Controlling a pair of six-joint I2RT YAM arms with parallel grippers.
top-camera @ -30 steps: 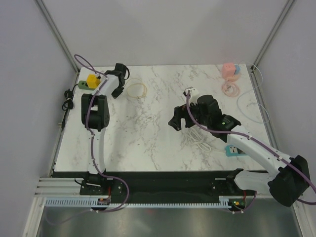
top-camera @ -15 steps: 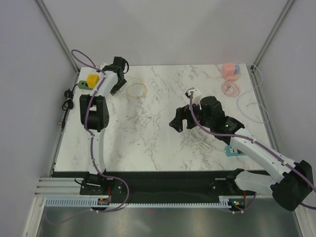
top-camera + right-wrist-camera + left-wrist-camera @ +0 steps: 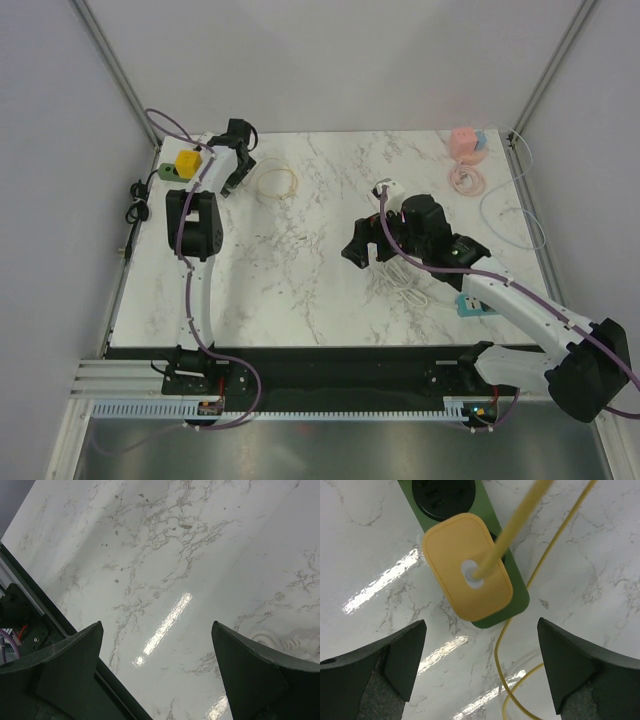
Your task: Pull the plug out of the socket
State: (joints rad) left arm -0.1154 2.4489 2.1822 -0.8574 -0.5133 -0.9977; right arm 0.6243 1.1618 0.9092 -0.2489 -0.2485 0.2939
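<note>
A yellow plug point(image 3: 467, 572) sits in the green socket strip point(image 3: 512, 592) at the table's far left, shown in the top view as the plug point(image 3: 186, 161) on the strip point(image 3: 167, 172). A yellow cord point(image 3: 512, 527) rises from the middle of the plug, and more of it loops on the marble below. My left gripper point(image 3: 481, 627) is low over the marble just right of the plug and open, its fingers point(image 3: 400, 655) wide apart and touching nothing. My right gripper point(image 3: 157, 630) is open over bare marble near the table's middle point(image 3: 358, 250).
A yellow cable loop point(image 3: 277, 182) lies right of the left gripper. A white cord coil point(image 3: 400, 275) sits by the right arm. A blue socket strip point(image 3: 474, 305) lies at the right. A pink block point(image 3: 465, 142) and pink cord point(image 3: 465, 180) are at the far right.
The left gripper's jaws have spread from nearly shut to wide open, and the wrist shifted slightly toward the table's far edge. The right arm barely moved.
</note>
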